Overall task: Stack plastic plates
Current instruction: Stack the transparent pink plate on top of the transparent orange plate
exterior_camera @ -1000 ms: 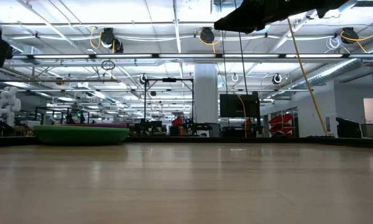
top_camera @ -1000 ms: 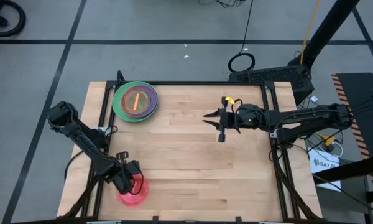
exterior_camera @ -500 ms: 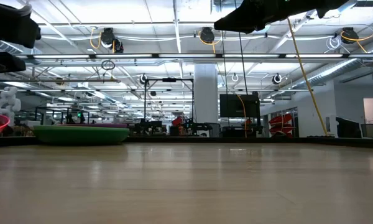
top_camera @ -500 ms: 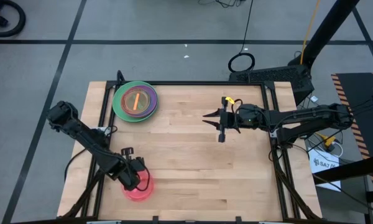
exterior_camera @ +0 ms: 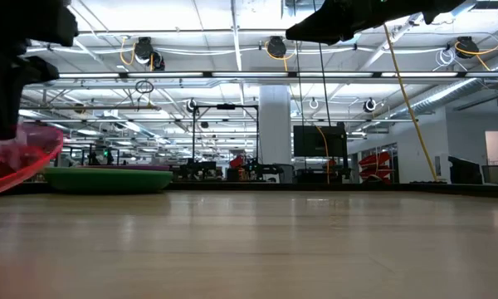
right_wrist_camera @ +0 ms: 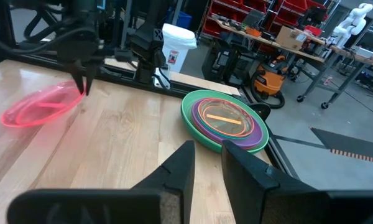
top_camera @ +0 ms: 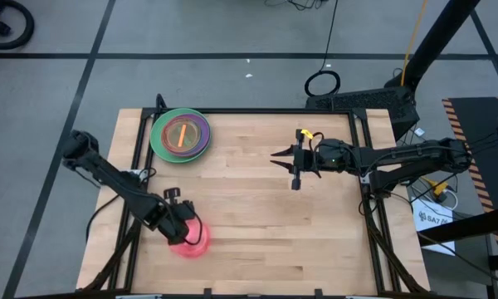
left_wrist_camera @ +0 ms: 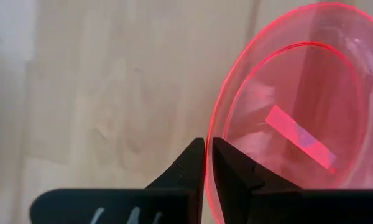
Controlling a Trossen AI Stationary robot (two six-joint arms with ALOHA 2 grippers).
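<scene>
A translucent pink plate (top_camera: 191,240) hangs tilted at my left gripper (top_camera: 181,226) over the table's near left part; the low view shows this plate (exterior_camera: 21,162) off the wood. In the left wrist view the left gripper (left_wrist_camera: 207,144) is shut on the plate (left_wrist_camera: 292,112). A stack of plates (top_camera: 181,134) rests flat on the table's far left part: green at the bottom, purple above it, translucent orange on top. My right gripper (top_camera: 287,166) hovers open over the table's middle, well clear of both; its wrist view shows the stack (right_wrist_camera: 227,121) and pink plate (right_wrist_camera: 40,106). My left gripper pinches the pink plate's rim (left_wrist_camera: 211,127) between its two fingers, one on the inner side of the rim and one on the outer. The fingers come from above, pointing down. The plate is lifted clear of the table and hangs tilted from the held edge.
Bare wood (top_camera: 257,224) lies between the pink plate and the stack and across the table's middle and right. A black frame rail (top_camera: 232,110) runs along the far edge. The right arm (top_camera: 398,156) reaches in from the right side.
My left gripper has moved toward the table's far edge and slightly toward the right, rising as it went, shut on the pink plate throughout. The plate has come up off the wood near the near edge and now hangs tilted. The right arm kept still.
</scene>
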